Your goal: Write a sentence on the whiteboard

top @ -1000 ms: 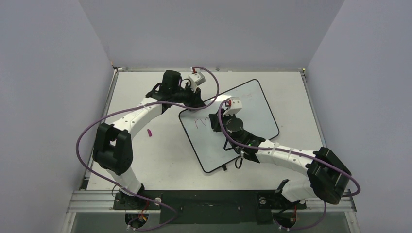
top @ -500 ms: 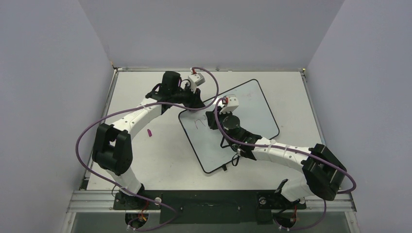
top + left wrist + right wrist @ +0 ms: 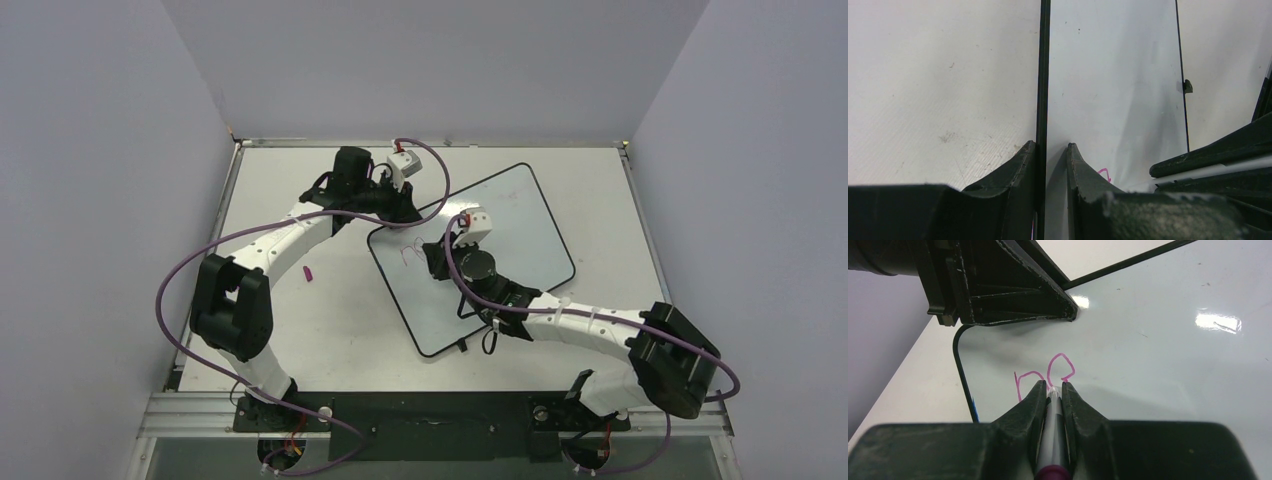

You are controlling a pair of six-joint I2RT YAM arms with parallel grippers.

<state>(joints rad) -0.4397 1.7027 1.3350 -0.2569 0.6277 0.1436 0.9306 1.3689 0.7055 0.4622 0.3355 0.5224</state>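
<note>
The whiteboard (image 3: 530,225) lies tilted on the table, glossy white with a thin black frame. My left gripper (image 3: 404,211) is shut on its far-left edge; in the left wrist view my left gripper (image 3: 1050,147) straddles the black frame (image 3: 1043,75). My right gripper (image 3: 432,262) is over the board's left part, shut on a grey marker pen (image 3: 1053,425) whose tip touches the board. The sentence (image 3: 1045,372) is a few pink-magenta strokes, like "he", just ahead of the tip. It also shows in the top view (image 3: 410,253) and in the left wrist view (image 3: 1104,173).
A small pink cap (image 3: 309,273) lies on the table left of the board. A black tab (image 3: 1187,86) sits on the board's near edge. The right arm's fingers (image 3: 1208,155) show at the right of the left wrist view. Walls enclose the table on three sides.
My right gripper has moved slightly toward the near side over the board with the pen, and the pink strokes have grown. The left arm and the board have not moved.
</note>
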